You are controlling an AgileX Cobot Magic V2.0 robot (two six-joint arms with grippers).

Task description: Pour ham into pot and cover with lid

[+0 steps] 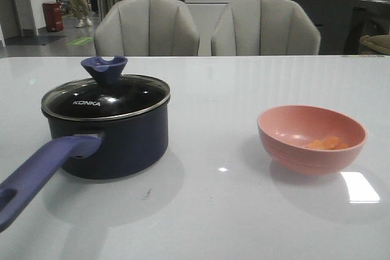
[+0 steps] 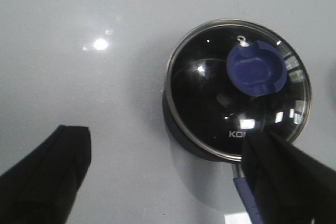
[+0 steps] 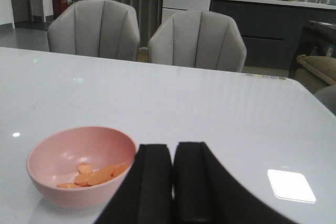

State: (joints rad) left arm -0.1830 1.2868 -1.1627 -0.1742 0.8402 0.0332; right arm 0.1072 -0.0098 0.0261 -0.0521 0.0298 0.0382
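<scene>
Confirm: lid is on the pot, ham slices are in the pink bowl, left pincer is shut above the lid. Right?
Not quite: the left pincer is open, its fingers spread wide apart in the left wrist view. The rest holds: the lid sits on the pot, and the ham is in the pink bowl.

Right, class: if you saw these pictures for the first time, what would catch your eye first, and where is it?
First the dark pot on the table's left, its glass lid already on and its long handle pointing toward the camera. Then the pink bowl on the right, with a few orange ham slices in it.
</scene>
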